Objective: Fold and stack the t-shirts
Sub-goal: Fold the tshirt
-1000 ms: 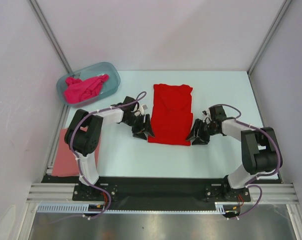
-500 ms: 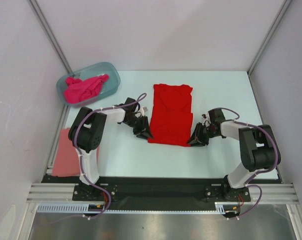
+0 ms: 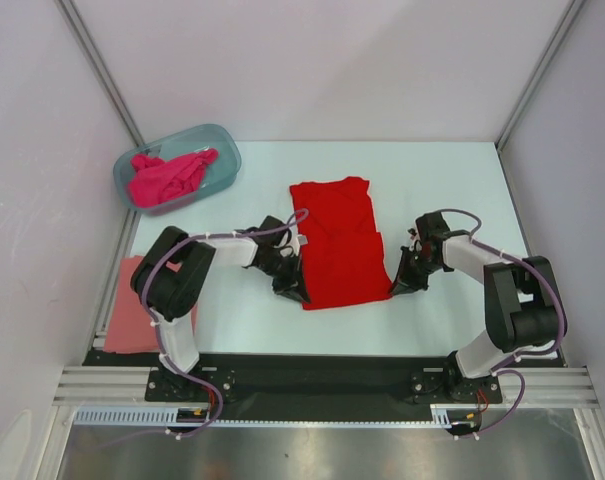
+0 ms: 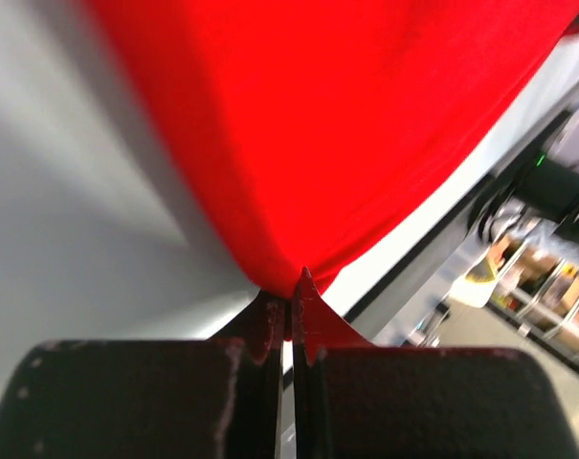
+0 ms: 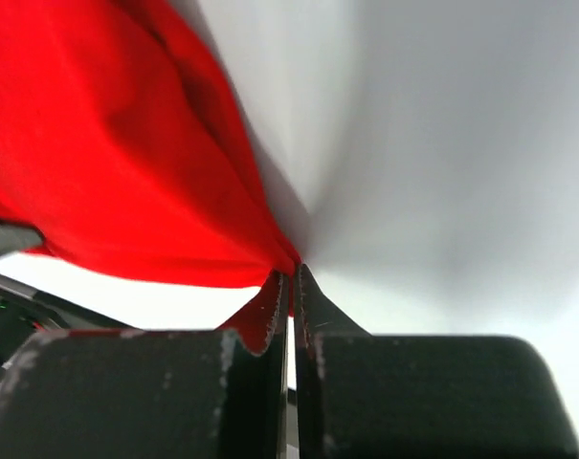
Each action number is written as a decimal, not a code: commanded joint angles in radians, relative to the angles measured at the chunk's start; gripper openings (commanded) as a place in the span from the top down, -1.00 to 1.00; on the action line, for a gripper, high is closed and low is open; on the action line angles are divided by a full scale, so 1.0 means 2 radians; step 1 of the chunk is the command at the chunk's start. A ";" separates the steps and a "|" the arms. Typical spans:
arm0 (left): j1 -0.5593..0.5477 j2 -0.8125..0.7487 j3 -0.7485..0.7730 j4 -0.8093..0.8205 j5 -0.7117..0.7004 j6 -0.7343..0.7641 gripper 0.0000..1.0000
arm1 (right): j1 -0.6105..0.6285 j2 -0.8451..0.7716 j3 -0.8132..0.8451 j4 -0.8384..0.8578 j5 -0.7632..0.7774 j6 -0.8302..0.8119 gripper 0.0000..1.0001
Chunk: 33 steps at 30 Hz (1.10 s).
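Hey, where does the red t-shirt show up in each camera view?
Top external: red t-shirt lies mid-table, between left gripper and right gripper.
Left wrist: red t-shirt fills the top, corner pinched by the left gripper.
Right wrist: red t-shirt upper left, corner pinched likewise.
Shared landmark: the pale table under it.
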 commanded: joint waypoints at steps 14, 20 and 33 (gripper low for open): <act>-0.019 -0.128 0.068 -0.095 -0.146 0.028 0.16 | 0.005 -0.057 0.071 -0.004 0.013 0.007 0.13; -0.019 -0.071 0.045 0.062 -0.017 -0.048 0.54 | 0.005 0.007 0.026 0.159 -0.117 0.067 1.00; -0.016 0.008 0.010 0.122 -0.035 -0.059 0.70 | -0.052 0.169 0.021 0.382 -0.244 0.072 1.00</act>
